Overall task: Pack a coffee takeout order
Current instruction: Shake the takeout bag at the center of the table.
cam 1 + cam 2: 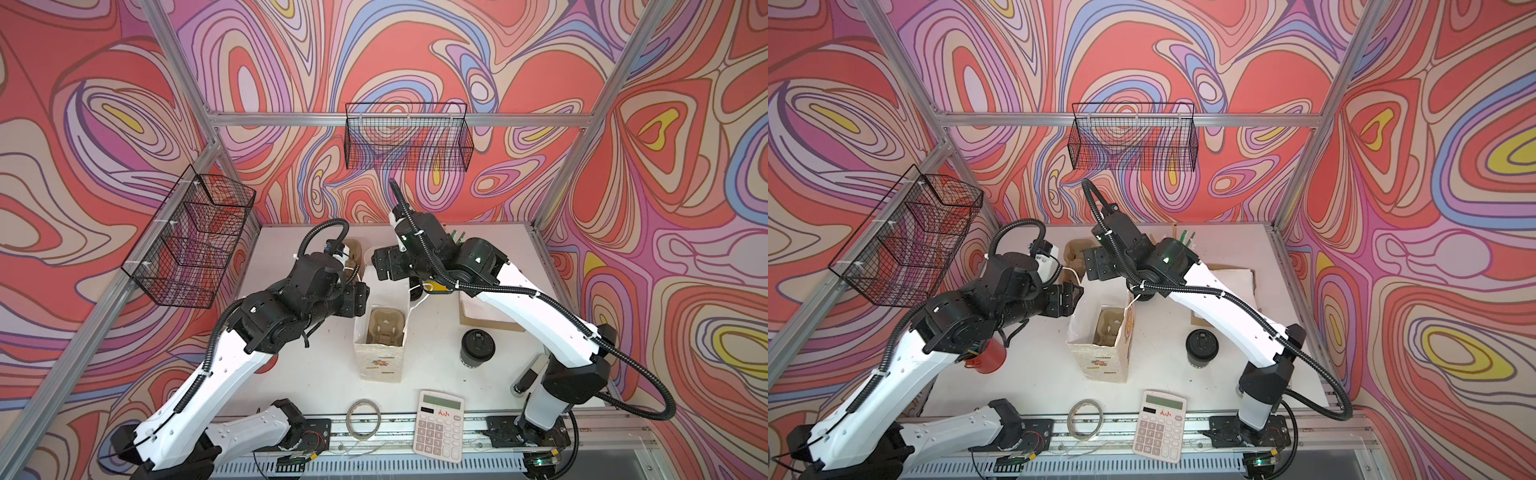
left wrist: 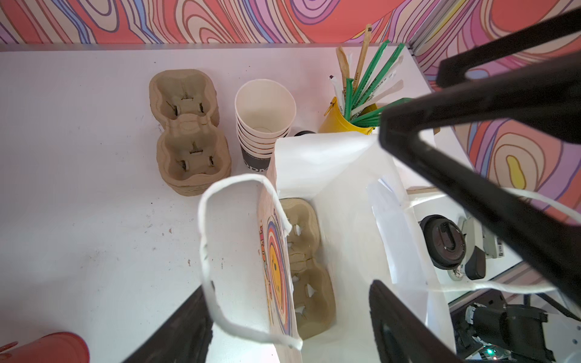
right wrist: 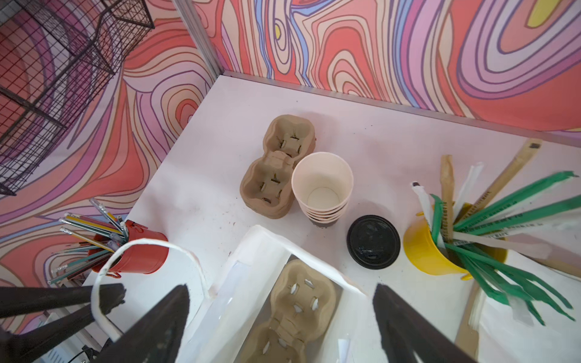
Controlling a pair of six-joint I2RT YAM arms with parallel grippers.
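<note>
**Carrier bagged, coffee yet to go in**

The white paper bag point(image 1: 380, 361) stands open mid-table with the pulp carrier point(image 1: 386, 326) seated at its bottom. The lidded black cup point(image 1: 477, 348) waits outside on the table, toward the right arm. The left gripper point(image 2: 287, 286) and right gripper point(image 3: 281, 287) hang spread-jawed and empty at the bag's mouth.

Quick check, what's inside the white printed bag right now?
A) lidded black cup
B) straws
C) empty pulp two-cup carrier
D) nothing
C: in both top views a tan pulp two-cup carrier lies at the bottom of the open paper bag, its wells empty, while the lidded black cup stands on the table outside the bag.
</note>
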